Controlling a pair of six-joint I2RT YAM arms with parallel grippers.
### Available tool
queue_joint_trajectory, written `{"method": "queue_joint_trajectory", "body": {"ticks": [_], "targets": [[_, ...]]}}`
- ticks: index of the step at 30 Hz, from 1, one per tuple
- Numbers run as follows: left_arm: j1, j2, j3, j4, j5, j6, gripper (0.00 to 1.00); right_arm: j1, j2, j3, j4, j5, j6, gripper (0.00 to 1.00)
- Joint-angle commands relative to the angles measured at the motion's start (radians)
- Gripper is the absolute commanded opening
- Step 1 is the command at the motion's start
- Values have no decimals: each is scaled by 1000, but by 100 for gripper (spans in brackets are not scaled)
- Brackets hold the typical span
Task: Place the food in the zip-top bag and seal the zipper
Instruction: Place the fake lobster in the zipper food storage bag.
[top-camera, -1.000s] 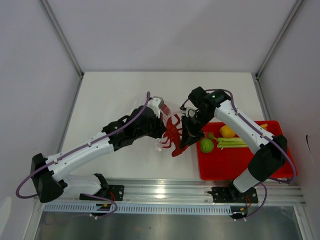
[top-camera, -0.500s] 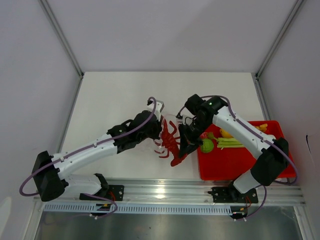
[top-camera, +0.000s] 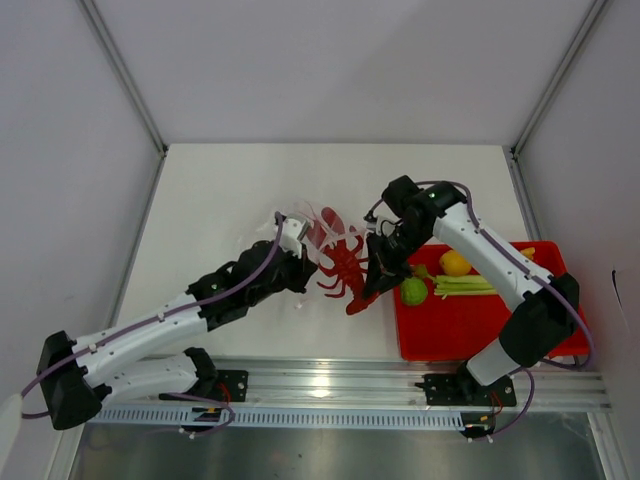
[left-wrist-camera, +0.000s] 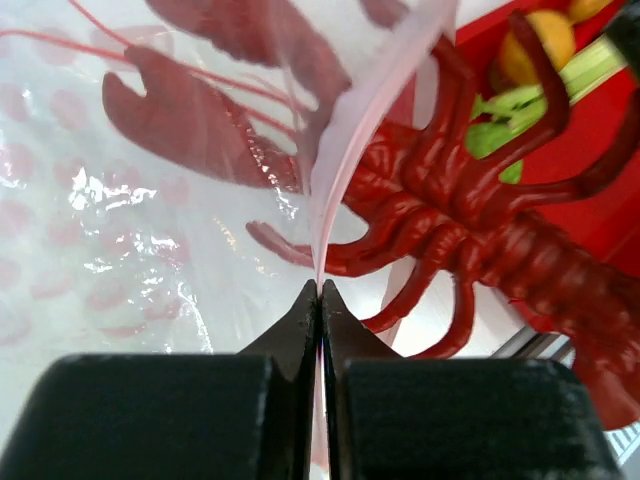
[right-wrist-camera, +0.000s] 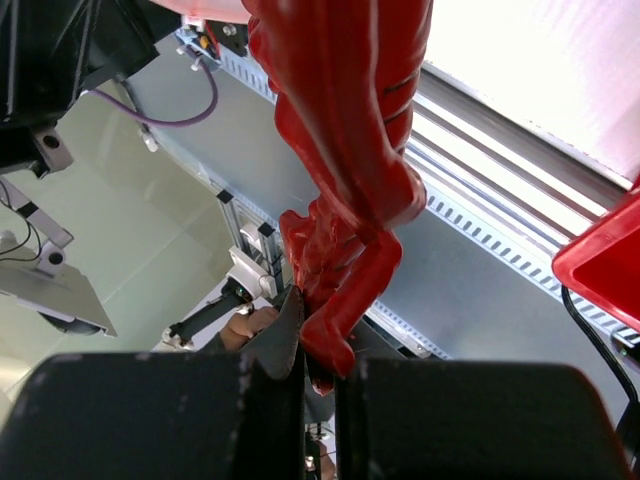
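My left gripper (left-wrist-camera: 320, 290) is shut on the pink zipper strip (left-wrist-camera: 362, 105) of the clear zip-top bag (left-wrist-camera: 140, 210), holding the mouth edge up. The bag (top-camera: 318, 226) hangs just left of centre, with the left gripper (top-camera: 303, 264) beside it. A red toy lobster (top-camera: 344, 264) is held by the tail, its head and claws at the bag's mouth; the right gripper (top-camera: 365, 290) is shut on that tail. In the right wrist view, the lobster (right-wrist-camera: 340, 120) stretches away from that gripper (right-wrist-camera: 320, 340). Whether its claws are inside the bag I cannot tell.
A red tray (top-camera: 480, 330) at the right holds a round green fruit (top-camera: 414, 291), a yellow piece (top-camera: 455, 263) and a pale-green stalk (top-camera: 465, 286). The metal rail (top-camera: 330, 380) runs along the near edge. White walls enclose the table.
The left arm has drawn back to the left and nearer, keeping the bag's edge. The right gripper dipped nearer with the lobster, then came back up toward the bag's mouth.
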Motion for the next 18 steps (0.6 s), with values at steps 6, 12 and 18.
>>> {"method": "queue_joint_trajectory", "body": {"ticks": [6,12,18], "targets": [[-13,-52,-22,79,26,3,1,26,23,45,-115,-77,-4,0],[-70,-18,-8,103,20,-22,1,18,23,39,-98,-156,13,0],[-81,-10,-21,118,-6,-11,1,8,12,26,-95,-193,19,0]]}}
